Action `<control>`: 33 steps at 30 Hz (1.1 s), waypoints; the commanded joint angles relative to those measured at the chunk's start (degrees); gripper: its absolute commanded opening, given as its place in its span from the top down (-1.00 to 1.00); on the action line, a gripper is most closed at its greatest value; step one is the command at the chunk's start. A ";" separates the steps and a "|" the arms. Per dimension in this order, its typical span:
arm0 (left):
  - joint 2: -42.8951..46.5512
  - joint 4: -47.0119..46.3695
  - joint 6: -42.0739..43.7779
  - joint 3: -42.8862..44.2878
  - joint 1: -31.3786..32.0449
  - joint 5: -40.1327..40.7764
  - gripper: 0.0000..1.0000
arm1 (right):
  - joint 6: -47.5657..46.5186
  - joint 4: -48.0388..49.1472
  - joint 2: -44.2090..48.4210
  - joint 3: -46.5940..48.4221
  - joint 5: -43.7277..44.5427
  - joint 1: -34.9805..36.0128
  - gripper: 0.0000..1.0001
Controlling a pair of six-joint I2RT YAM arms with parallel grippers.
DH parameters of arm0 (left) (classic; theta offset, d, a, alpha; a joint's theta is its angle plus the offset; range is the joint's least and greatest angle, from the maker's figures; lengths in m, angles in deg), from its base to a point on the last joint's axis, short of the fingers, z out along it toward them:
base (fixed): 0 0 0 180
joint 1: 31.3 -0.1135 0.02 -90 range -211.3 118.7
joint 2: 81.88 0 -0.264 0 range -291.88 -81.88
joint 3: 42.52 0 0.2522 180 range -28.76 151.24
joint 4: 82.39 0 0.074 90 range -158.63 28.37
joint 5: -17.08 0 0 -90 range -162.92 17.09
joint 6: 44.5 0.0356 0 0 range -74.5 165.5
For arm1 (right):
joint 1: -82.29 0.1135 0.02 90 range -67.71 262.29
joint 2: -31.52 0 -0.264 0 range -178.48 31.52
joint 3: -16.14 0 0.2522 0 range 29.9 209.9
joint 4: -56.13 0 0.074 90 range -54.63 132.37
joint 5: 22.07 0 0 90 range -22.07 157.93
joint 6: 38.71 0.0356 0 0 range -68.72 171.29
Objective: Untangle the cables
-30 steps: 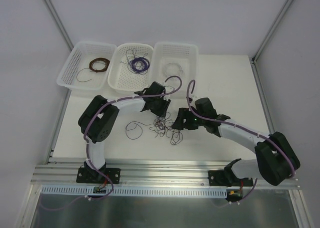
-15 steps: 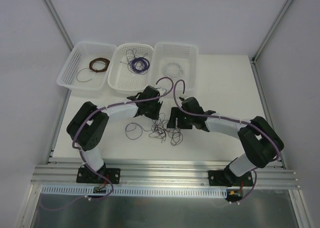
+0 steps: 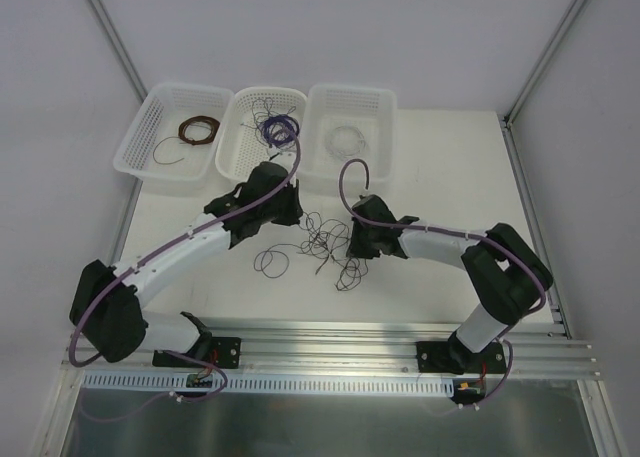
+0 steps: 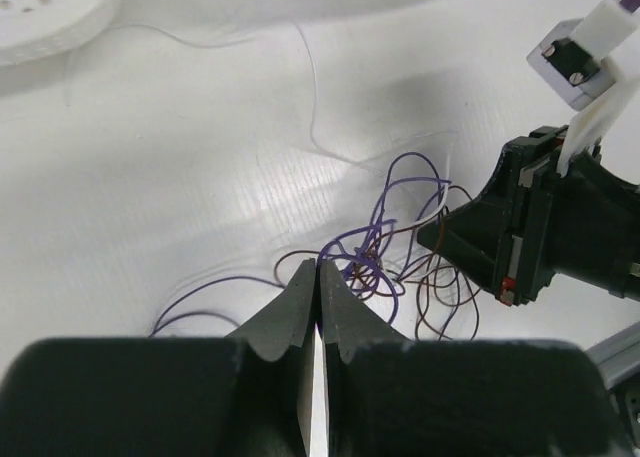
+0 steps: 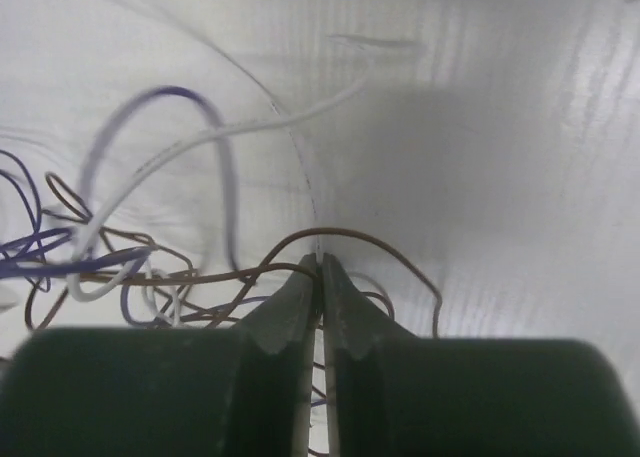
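The cables (image 3: 325,245) lie as a loose tangle of purple, brown and pale strands on the white table between both grippers. My left gripper (image 3: 295,219) is at the tangle's back-left edge. In the left wrist view it (image 4: 318,272) is shut, with purple strands of the cables (image 4: 385,257) meeting its tips. My right gripper (image 3: 351,244) sits at the tangle's right side. In the right wrist view it (image 5: 319,265) is shut, and a brown strand (image 5: 370,239) of the cables (image 5: 110,267) is pinched at its tips. The right gripper's black body (image 4: 545,227) shows across the tangle.
Three white baskets stand in a row at the back: left (image 3: 135,149) with a brown coil (image 3: 198,129), middle (image 3: 236,159) with a purple coil (image 3: 278,129), right (image 3: 385,119) with a pale coil (image 3: 348,137). A loose purple loop (image 3: 268,262) lies left of the tangle.
Both grippers closed. The left arm rose and moved to the left and its gripper moved toward the back. The right gripper lowered onto the tangle's right side.
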 commanded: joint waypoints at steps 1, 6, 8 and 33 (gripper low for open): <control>7.30 6.75 -2.79 2.16 -1.14 6.81 1.00 | 0.40 -8.42 2.03 -0.59 4.87 -1.34 0.90; 17.67 14.47 -3.58 3.04 -5.88 12.17 1.00 | -0.91 -10.53 11.06 -5.33 3.65 -7.40 0.99; 21.70 16.76 -3.49 3.04 -10.87 13.58 1.00 | -1.79 -11.06 14.85 -8.05 3.03 -11.97 0.99; 27.88 27.67 -0.85 0.13 -35.25 16.05 1.00 | -18.58 -32.68 40.28 2.49 -10.08 -41.60 0.99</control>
